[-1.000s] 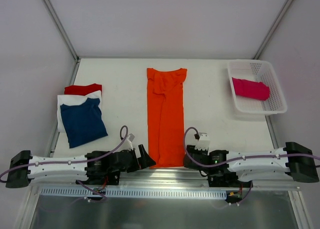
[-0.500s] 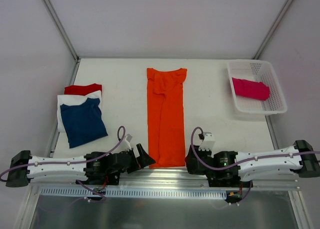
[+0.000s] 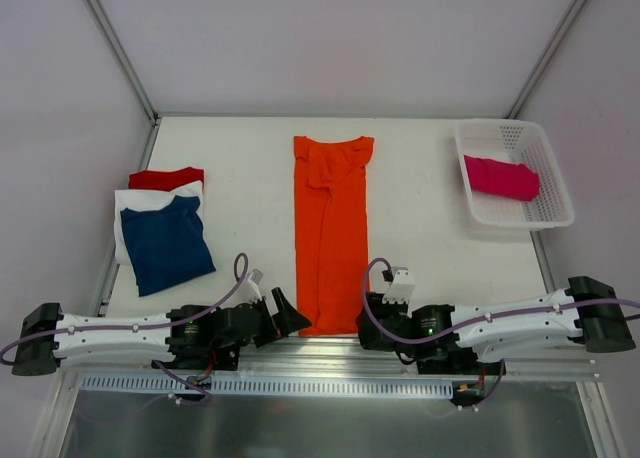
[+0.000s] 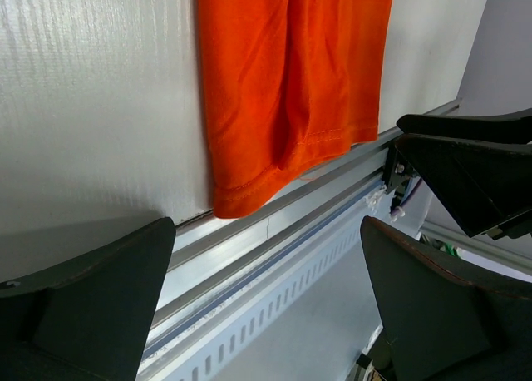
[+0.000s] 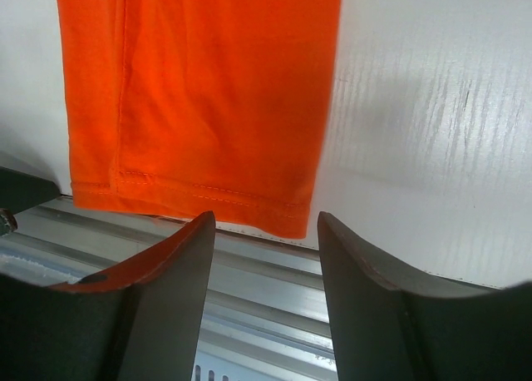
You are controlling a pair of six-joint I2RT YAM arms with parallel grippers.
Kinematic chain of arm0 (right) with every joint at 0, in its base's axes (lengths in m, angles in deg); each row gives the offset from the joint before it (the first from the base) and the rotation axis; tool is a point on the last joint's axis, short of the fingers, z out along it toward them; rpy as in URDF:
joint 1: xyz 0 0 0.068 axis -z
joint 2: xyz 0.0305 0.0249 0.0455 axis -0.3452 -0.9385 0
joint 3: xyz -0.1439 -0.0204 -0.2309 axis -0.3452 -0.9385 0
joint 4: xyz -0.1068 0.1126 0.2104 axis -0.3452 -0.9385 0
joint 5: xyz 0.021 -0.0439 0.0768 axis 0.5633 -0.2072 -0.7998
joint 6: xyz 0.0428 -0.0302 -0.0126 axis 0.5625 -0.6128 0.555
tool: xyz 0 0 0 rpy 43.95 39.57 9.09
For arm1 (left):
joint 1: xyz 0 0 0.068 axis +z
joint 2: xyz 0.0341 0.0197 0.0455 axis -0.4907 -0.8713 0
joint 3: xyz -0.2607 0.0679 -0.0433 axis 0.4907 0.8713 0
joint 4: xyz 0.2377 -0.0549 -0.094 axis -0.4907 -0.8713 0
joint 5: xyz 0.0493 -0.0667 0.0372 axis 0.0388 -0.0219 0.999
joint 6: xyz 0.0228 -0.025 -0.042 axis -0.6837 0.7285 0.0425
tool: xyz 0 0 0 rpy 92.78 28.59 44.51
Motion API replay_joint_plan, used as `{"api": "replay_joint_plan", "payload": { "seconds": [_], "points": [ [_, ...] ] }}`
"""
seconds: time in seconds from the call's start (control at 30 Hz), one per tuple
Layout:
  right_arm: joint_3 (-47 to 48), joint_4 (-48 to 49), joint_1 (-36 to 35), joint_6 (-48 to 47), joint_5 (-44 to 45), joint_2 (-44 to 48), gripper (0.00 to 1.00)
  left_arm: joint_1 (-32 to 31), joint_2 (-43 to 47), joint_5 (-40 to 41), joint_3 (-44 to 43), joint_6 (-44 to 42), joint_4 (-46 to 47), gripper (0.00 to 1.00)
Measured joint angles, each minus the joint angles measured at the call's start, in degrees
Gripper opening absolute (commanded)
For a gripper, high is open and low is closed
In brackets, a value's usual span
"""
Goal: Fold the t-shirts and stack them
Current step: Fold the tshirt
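Observation:
An orange t-shirt (image 3: 332, 233), folded into a long narrow strip, lies down the middle of the table with its hem (image 4: 249, 194) at the near edge. My left gripper (image 3: 290, 313) (image 4: 266, 231) sits wide open just left of the hem's near left corner, holding nothing. My right gripper (image 3: 367, 316) (image 5: 266, 223) is open at the hem's near right corner (image 5: 291, 210). The cloth lies just beyond its fingertips and none is between them. At the left lies a stack of a navy t-shirt (image 3: 165, 243) on a white one (image 3: 135, 200) on a red one (image 3: 165, 178).
A white mesh basket (image 3: 555, 213) at the back right holds a folded magenta t-shirt (image 3: 500, 176). An aluminium rail (image 4: 274, 231) runs along the near table edge under both grippers. The right gripper's black finger (image 4: 474, 173) shows in the left wrist view.
The right arm drew back slightly, then came forward and left, so its gripper now sits closer to the hem's right corner. The left arm and the shirts have stayed still.

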Motion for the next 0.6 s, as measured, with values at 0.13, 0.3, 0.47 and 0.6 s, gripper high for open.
{"api": "replay_joint_plan", "payload": {
  "seconds": [0.13,0.3,0.47,0.6],
  "points": [
    [0.0,0.2,0.0,0.0,0.0,0.0,0.56,0.0,-0.9,0.0,0.2,0.0,1.6,0.99],
    [0.0,0.3,0.0,0.0,-0.3,-0.1,0.56,-0.3,-3.7,0.0,0.3,0.0,5.0,0.99],
    [0.0,0.8,0.0,0.0,-0.6,-1.4,0.56,-0.3,-7.1,-0.1,0.3,0.0,8.9,0.99],
    [0.0,1.0,0.0,0.2,-1.1,-2.7,0.56,-0.3,-10.1,-0.6,0.3,0.0,12.1,0.99]
  ]
}}
